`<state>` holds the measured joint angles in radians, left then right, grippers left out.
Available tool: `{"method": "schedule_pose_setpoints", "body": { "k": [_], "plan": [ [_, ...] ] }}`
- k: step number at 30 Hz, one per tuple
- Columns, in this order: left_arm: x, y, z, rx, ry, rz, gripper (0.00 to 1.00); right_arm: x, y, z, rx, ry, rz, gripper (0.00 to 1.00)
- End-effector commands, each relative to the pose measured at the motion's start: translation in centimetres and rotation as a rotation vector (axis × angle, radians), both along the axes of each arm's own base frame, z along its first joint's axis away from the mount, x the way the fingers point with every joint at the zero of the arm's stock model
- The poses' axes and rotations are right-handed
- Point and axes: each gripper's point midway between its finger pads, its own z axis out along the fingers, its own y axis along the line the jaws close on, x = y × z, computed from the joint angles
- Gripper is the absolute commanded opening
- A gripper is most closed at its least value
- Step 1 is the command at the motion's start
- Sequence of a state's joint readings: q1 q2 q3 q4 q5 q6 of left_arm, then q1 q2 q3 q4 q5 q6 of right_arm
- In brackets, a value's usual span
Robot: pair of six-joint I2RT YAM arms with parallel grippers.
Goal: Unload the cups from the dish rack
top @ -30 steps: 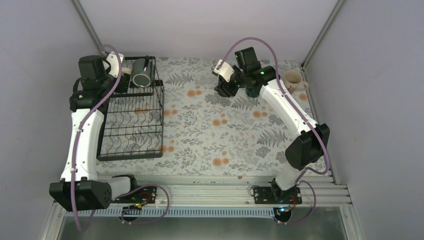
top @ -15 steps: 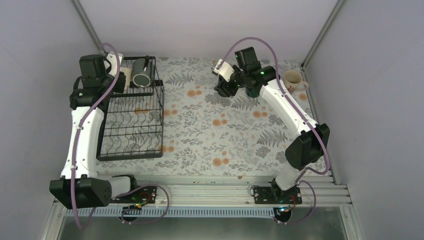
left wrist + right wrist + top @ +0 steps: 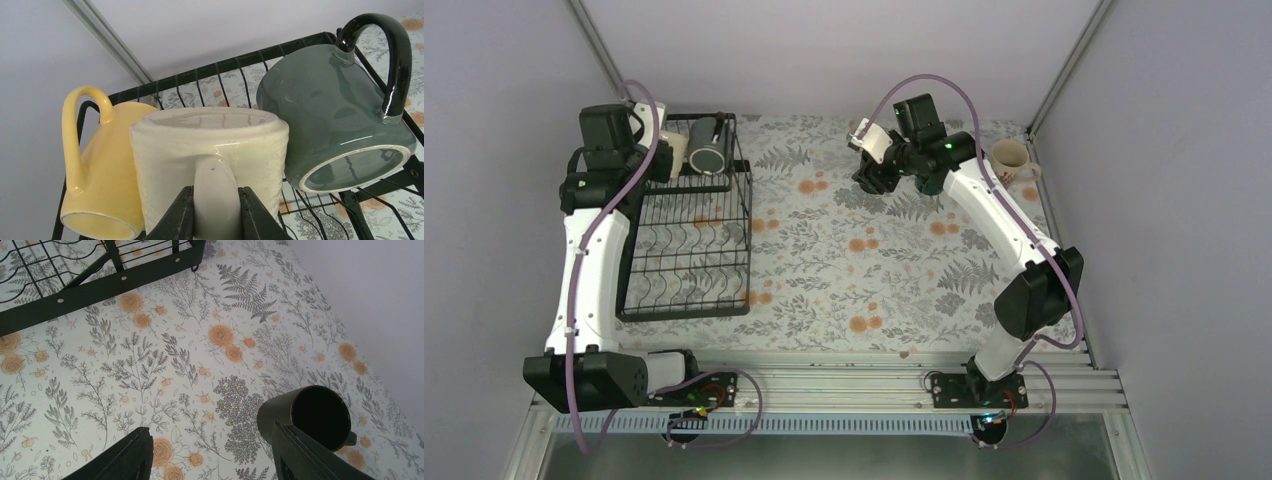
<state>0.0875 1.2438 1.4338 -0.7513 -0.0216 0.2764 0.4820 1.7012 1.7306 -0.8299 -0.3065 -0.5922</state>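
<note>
The black wire dish rack [image 3: 689, 260] stands at the left. On its upper shelf three cups lie on their sides: a yellow one [image 3: 107, 170], a cream one [image 3: 210, 150] and a dark grey one [image 3: 330, 115] with a black handle. My left gripper [image 3: 215, 212] is shut on the cream cup's handle, one finger on each side. In the top view the cream cup [image 3: 674, 147] and the grey cup [image 3: 707, 150] show beside the left wrist. My right gripper [image 3: 210, 455] hangs open over the floral mat, a black cup [image 3: 312, 417] upright by its right finger.
A beige cup [image 3: 1011, 157] stands on the mat at the far right, close to the wall post. The rack's lower slotted tray [image 3: 686, 275] holds nothing. A corner of the rack [image 3: 100, 285] shows at the top left of the right wrist view.
My left gripper has closed from wide open onto the cream cup's handle, and the left wrist has shifted slightly back-left. The right arm has not moved.
</note>
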Motion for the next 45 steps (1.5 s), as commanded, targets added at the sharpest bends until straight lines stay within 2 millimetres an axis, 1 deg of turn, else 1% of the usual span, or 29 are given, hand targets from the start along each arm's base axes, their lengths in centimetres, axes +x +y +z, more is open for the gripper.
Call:
{"method": "schedule_pose_setpoints", "body": {
  "k": [1,7,11,14,18,21,23,26,29,30,33,34,35,36,40,41,43,45],
  "plan": [
    [0.1,-0.9,4.2,0.014,-0.103,-0.058,0.02,-0.2,-0.1,1.7,0.044,-0.027,-0.004,0.62],
    [-0.5,-1.7,8.1,0.008,-0.18,-0.095,0.02,-0.2,0.1,2.1,0.053,-0.034,-0.002,0.63],
    [-0.8,-2.1,9.5,0.004,-0.217,-0.118,0.02,0.0,0.3,2.3,0.062,-0.028,0.002,0.63],
    [-1.0,-2.7,10.7,-0.003,-0.248,-0.148,0.02,0.0,0.6,2.8,0.074,-0.029,0.011,0.63],
    [-1.8,-4.6,12.9,-0.028,-0.307,-0.252,0.02,-0.5,1.2,4.2,0.106,-0.031,0.056,0.63],
    [-2.7,-6.8,14.3,-0.069,-0.344,-0.374,0.02,-1.4,1.9,5.7,0.142,-0.031,0.109,0.63],
    [-3.3,-8.2,14.8,-0.098,-0.363,-0.456,0.02,-2.3,2.3,6.8,0.166,-0.033,0.161,0.64],
    [-4.0,-10.5,14.7,-0.145,-0.366,-0.592,0.02,-3.7,2.7,8.7,0.203,-0.055,0.236,0.65],
    [-3.8,-11.7,14.2,-0.197,-0.342,-0.656,0.02,-5.1,3.1,10.5,0.238,-0.062,0.301,0.66],
    [-3.7,-12.0,14.1,-0.213,-0.333,-0.677,0.02,-5.4,3.2,10.8,0.243,-0.059,0.313,0.66],
    [-3.5,-13.0,14.2,-0.262,-0.331,-0.727,0.02,-5.4,3.3,11.6,0.256,-0.088,0.312,0.67],
    [-3.2,-13.2,14.3,-0.281,-0.334,-0.726,0.03,-5.1,3.4,11.7,0.263,-0.099,0.294,0.68],
    [-2.9,-13.4,14.4,-0.298,-0.335,-0.723,0.02,-4.7,3.6,11.0,0.261,-0.098,0.276,0.68],
    [-2.6,-13.6,14.5,-0.319,-0.333,-0.716,0.02,-5.1,3.5,10.9,0.259,-0.116,0.264,0.69],
    [-0.9,-14.8,15.2,-0.416,-0.335,-0.698,0.02,-4.6,4.2,8.6,0.207,-0.248,0.174,0.7],
    [-0.5,-15.3,15.4,-0.44,-0.336,-0.693,0.02,-4.5,4.3,8.6,0.194,-0.295,0.15,0.7],
    [0.6,-15.9,15.7,-0.498,-0.327,-0.676,0.02,-4.1,4.8,7.8,0.143,-0.368,0.089,0.69],
    [1.5,-16.4,15.9,-0.558,-0.32,-0.678,0.02,-3.7,5.2,8.0,0.12,-0.446,0.037,0.69]
  ]
}}
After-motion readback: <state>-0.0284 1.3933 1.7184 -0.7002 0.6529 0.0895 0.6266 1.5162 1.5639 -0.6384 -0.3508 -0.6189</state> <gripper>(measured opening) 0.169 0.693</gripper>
